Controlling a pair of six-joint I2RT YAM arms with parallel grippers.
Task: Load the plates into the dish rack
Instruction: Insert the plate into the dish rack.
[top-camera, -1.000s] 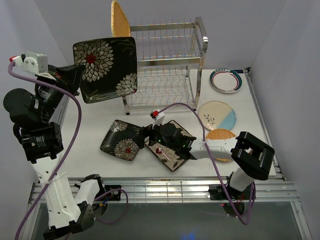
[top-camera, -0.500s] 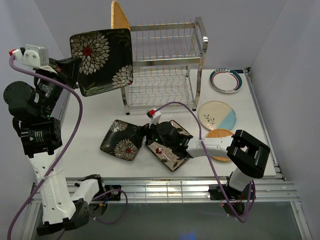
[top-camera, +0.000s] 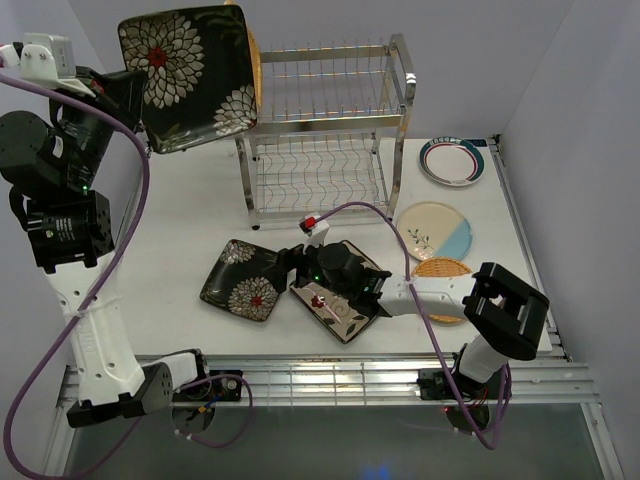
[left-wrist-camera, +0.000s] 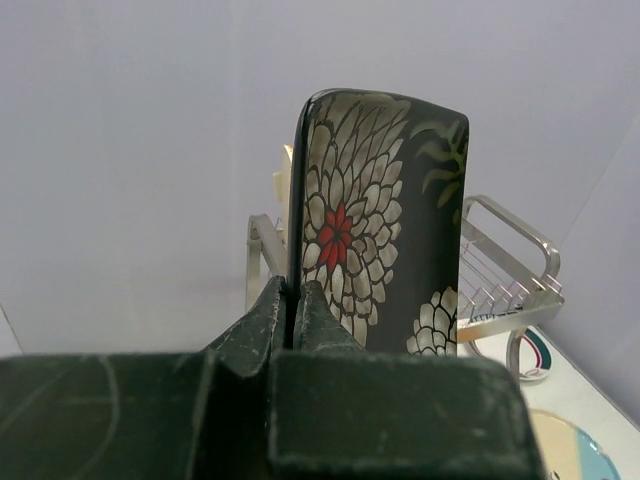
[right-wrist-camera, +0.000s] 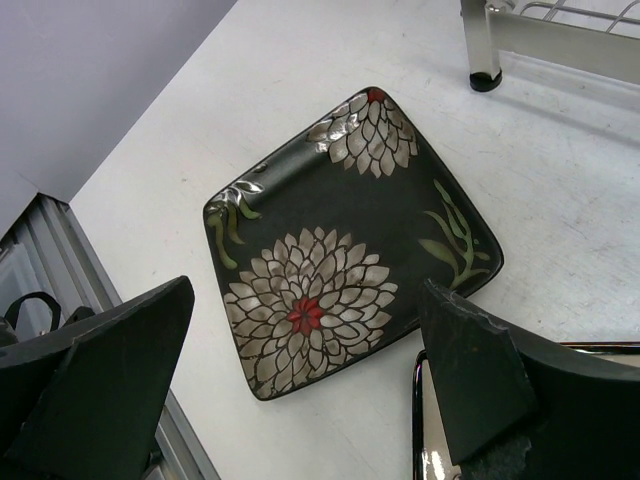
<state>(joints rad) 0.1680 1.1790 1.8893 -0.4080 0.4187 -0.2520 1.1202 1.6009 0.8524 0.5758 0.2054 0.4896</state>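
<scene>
My left gripper (top-camera: 128, 97) is shut on the edge of a black square plate with white flowers (top-camera: 190, 75), held high and tilted at the upper left, in front of the left end of the dish rack (top-camera: 330, 120). In the left wrist view the plate (left-wrist-camera: 385, 210) stands on edge between my pinched fingertips (left-wrist-camera: 293, 290). A woven orange plate (top-camera: 254, 55) stands in the rack's top tier, mostly hidden behind it. My right gripper (top-camera: 300, 262) is open and low over a second black flowered plate (right-wrist-camera: 350, 240) lying flat on the table (top-camera: 245, 282), beside the cream floral square plate (top-camera: 345, 310).
A teal-rimmed round plate (top-camera: 452, 160), a cream-blue round plate (top-camera: 435, 230) and another woven plate (top-camera: 440, 268) lie at the right of the table, the last partly under my right arm. A rack foot (right-wrist-camera: 485, 78) stands near the black plate. The table's front edge (top-camera: 330, 350) is close.
My left arm has lifted the black flowered plate higher and further left, up beside the rack's top tier. The right gripper stays open over the plates on the table, barely shifted.
</scene>
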